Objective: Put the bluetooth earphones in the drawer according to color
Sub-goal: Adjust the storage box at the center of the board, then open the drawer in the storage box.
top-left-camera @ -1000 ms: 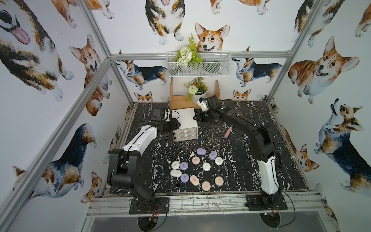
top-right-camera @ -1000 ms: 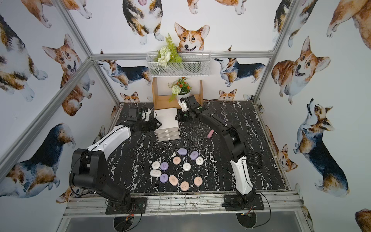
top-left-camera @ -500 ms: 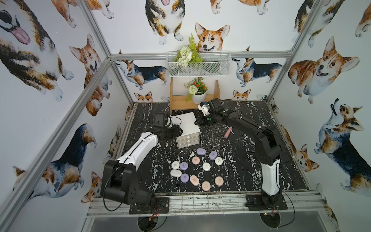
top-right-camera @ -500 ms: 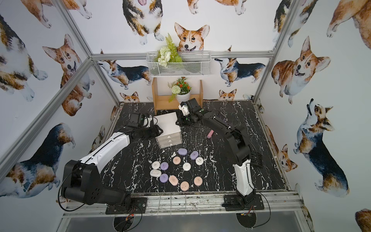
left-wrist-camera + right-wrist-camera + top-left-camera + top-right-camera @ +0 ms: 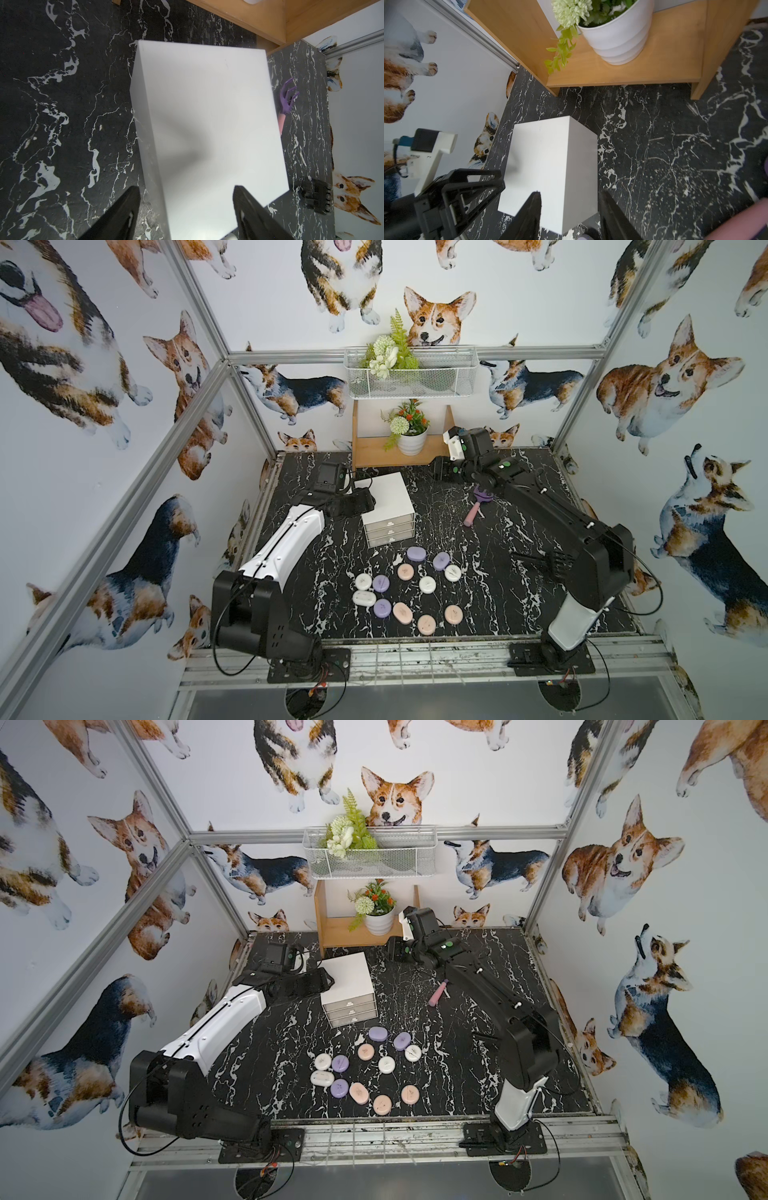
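I have just let go of the drawer cabinet [image 5: 388,497]. My left hand [image 5: 185,187] and right hand [image 5: 571,193] are both open and empty. So it is placed, near the earphones [image 5: 405,571], which all lie loose on the desk [image 5: 498,593]. Both top views show its three fronts shut; my wrist views catch only its blank top and sides.
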